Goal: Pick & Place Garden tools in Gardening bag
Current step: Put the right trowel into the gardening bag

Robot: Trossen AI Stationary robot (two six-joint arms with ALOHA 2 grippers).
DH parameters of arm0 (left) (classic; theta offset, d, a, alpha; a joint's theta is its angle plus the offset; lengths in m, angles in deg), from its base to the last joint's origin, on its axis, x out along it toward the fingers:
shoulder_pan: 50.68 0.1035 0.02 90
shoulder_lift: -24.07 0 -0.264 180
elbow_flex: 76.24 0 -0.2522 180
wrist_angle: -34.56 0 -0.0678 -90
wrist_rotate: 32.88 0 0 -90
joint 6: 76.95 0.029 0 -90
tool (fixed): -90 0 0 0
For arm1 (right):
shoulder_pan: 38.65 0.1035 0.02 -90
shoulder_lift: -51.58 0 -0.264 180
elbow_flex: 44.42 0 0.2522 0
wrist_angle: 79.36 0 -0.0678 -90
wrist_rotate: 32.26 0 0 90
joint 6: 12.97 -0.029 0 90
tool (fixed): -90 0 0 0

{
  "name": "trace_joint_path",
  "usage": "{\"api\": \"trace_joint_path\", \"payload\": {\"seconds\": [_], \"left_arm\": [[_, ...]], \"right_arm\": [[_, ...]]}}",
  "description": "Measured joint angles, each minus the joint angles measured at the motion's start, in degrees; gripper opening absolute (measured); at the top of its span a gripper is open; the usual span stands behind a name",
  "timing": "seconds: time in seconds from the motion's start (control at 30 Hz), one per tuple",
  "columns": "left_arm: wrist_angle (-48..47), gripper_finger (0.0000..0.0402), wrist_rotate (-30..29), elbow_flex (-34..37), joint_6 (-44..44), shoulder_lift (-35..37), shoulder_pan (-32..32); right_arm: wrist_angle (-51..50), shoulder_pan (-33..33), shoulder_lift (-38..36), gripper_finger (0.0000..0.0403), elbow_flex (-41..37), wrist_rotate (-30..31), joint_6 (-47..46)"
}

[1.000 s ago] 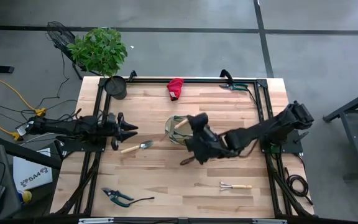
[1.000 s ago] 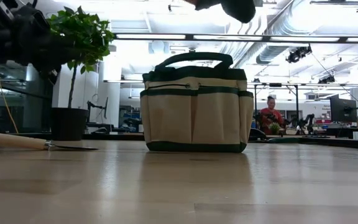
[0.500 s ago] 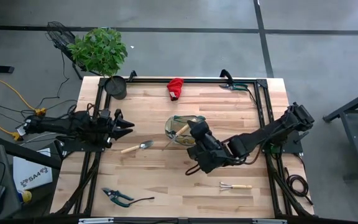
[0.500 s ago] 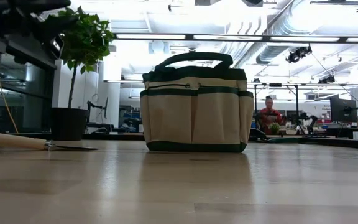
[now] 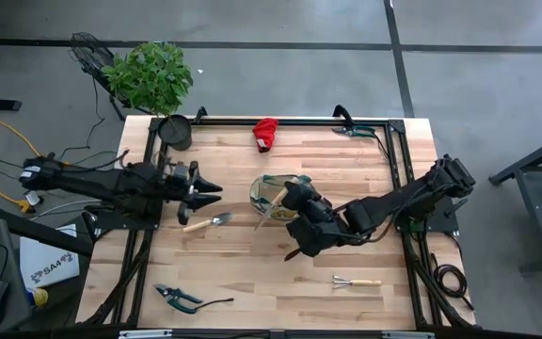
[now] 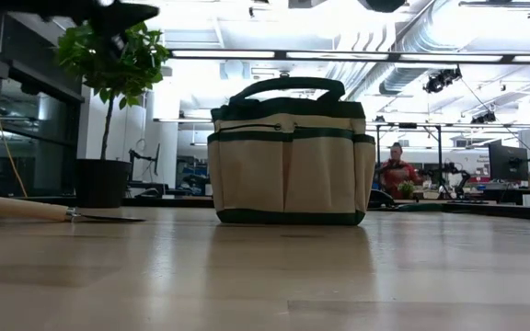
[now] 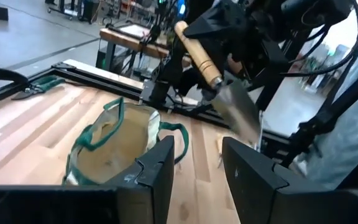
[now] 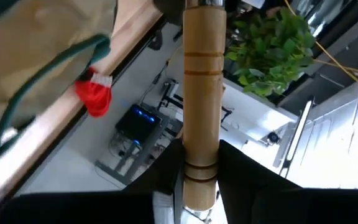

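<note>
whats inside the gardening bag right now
In the left wrist view the gardening bag shows only bare tan lining; its bottom is hidden. The right gripper holds a wooden-handled trowel above it.

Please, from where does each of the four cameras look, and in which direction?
High: overhead, straight down; both arms, table.
Low: at tabletop height, facing the gardening bag; little of the arms.
Left wrist: past the left gripper to the bag and trowel.
Right wrist: along the trowel handle in the right gripper.
Shared: bag, trowel.

Right claw (image 5: 301, 209) clamped, left claw (image 5: 205, 189) parted
</note>
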State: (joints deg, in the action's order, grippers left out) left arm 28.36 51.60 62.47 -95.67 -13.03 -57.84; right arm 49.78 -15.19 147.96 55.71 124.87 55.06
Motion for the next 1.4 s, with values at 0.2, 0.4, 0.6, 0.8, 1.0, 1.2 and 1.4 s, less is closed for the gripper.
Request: {"api": "trace_joint_path", "payload": {"seconds": [0.2, 0.4, 0.6, 0.8, 1.0, 1.2, 1.4], "left_arm": [[0.0, 0.0134, 0.0, -9.4, 4.2, -13.0, 0.0], [-0.1, 0.0134, 0.1, -16.9, 8.0, -23.4, 0.0], [-0.3, 0.0134, -1.5, -21.6, 10.8, -29.2, 0.0], [-1.1, 0.0158, -2.9, -25.1, 11.2, -31.7, 0.1], [-3.4, 0.023, -4.9, -26.1, 8.6, -33.3, 0.0], [-2.4, 0.0267, -6.6, -26.3, 6.5, -34.4, 0.1], [0.0, 0.0269, -5.2, -26.2, 6.2, -35.8, 0.1]], "right_arm": [[-0.1, -1.5, 0.0, 0.0065, 0.0, -1.2, 2.6], [0.0, -2.3, 0.0, 0.0065, 0.0, -1.3, 3.2], [0.0, -2.1, 0.5, 0.0065, 0.0, -1.6, 3.1], [0.0, -2.1, 2.6, 0.0065, 0.0, -1.5, 2.9], [0.5, -2.1, 3.3, 0.0065, -0.1, -0.4, 3.0], [3.6, -2.1, 3.3, 0.0066, -0.1, -1.3, 5.2], [4.2, -2.1, 3.3, 0.0066, -0.1, -1.6, 5.6]]}}
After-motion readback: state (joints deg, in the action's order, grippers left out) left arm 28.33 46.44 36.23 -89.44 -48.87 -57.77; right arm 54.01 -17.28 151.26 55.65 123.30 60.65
